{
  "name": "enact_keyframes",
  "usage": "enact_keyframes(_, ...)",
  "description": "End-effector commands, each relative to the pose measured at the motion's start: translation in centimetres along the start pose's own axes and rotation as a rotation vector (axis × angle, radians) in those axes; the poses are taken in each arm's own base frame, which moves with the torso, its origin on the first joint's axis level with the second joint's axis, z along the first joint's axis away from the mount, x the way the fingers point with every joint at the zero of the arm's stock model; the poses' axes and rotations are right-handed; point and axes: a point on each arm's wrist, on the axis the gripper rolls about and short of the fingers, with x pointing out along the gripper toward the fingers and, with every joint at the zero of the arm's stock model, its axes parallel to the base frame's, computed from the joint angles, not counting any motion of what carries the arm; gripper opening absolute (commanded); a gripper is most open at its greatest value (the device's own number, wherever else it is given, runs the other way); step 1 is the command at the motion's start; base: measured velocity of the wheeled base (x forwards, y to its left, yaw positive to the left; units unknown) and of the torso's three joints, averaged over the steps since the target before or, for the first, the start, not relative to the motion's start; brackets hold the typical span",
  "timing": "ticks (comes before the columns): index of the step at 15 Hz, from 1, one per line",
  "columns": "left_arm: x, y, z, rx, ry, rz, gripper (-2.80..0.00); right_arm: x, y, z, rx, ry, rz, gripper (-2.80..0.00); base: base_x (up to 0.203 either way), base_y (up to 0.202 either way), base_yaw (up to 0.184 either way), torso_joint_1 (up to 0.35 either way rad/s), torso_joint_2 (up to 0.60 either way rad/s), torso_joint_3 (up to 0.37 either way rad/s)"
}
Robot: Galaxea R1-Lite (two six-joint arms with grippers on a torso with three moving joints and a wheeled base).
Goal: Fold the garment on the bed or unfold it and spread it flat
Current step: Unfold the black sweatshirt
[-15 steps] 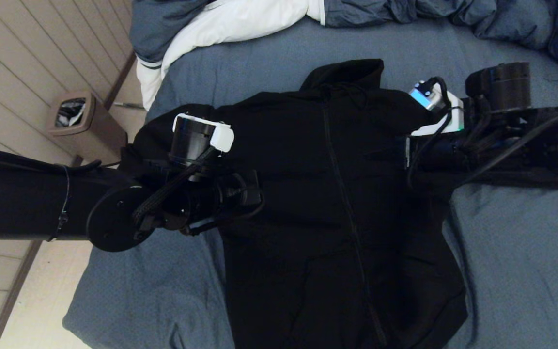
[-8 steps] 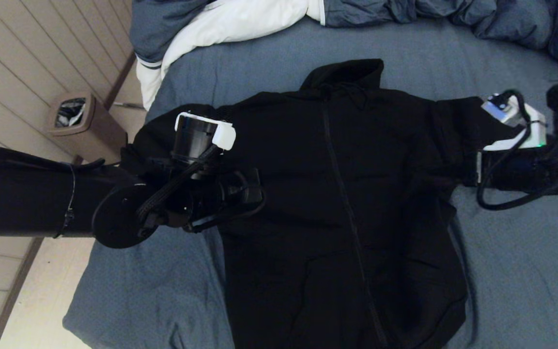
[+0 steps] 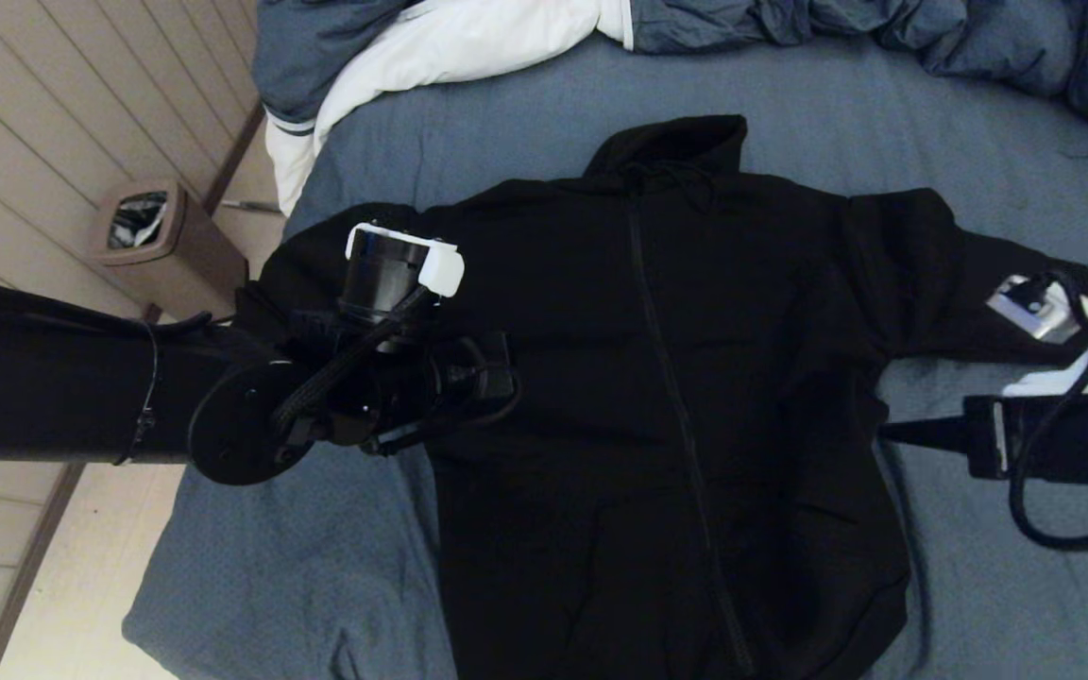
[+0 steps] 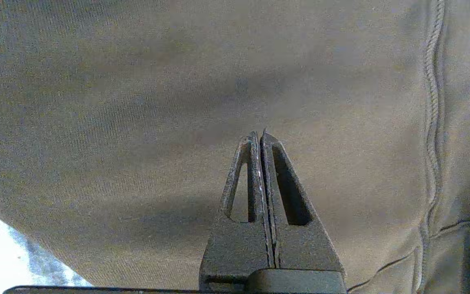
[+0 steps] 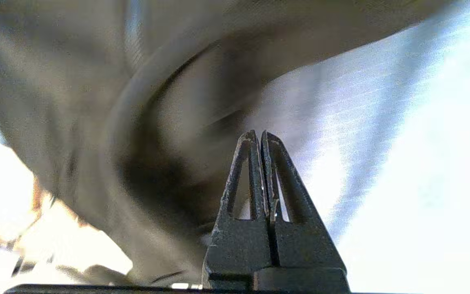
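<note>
The garment (image 3: 657, 378), a black zip hoodie, lies front up on the bed (image 3: 525, 123), hood toward the far side. Its right sleeve (image 3: 969, 283) stretches out toward the right edge of the head view. My left arm reaches over the hoodie's left shoulder. The left gripper (image 4: 258, 134) is shut and empty, just above the chest fabric (image 4: 137, 122). My right gripper (image 3: 889, 433) is also shut with nothing in it. It points at the hoodie's right side, over the sheet just below the sleeve. In the right wrist view, the right gripper (image 5: 258, 134) has blurred black cloth (image 5: 96, 102) beyond it.
A bunched blue-grey duvet (image 3: 837, 24) with white lining (image 3: 450, 47) lies along the far side of the bed. A brown waste bin (image 3: 161, 241) stands on the wooden floor (image 3: 25, 123) beyond the bed's left edge. Bare sheet shows right of the hoodie's hem (image 3: 1026, 586).
My right arm has swung from the hoodie's right shoulder out to the right and nearer. The right sleeve now shows stretched toward the right. The left arm has stayed put.
</note>
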Motion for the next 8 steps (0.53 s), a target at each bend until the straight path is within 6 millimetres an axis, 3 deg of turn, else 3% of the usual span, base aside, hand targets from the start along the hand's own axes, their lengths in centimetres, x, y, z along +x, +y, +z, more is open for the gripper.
enact_keyframes(1,0.1,0.0,-0.1,-0.001,0.002,0.004,-2.8,1.9,0.9,-1.8,-0.005,0.102,0.058,-2.8,0.0,0.0,0.0,0.0,0.0,0.0)
enact_keyframes(4,0.9,0.1,-0.7,0.003,0.02,0.014,-2.8,3.3,1.2,-3.0,-0.033,0.114,0.086,-2.8,0.0,0.0,0.0,0.0,0.0,0.0)
enact_keyframes(8,2.2,0.0,-1.0,0.008,0.029,0.019,-2.8,4.4,3.0,-2.4,-0.121,0.076,0.161,-2.8,0.0,0.0,0.0,0.0,0.0,0.0)
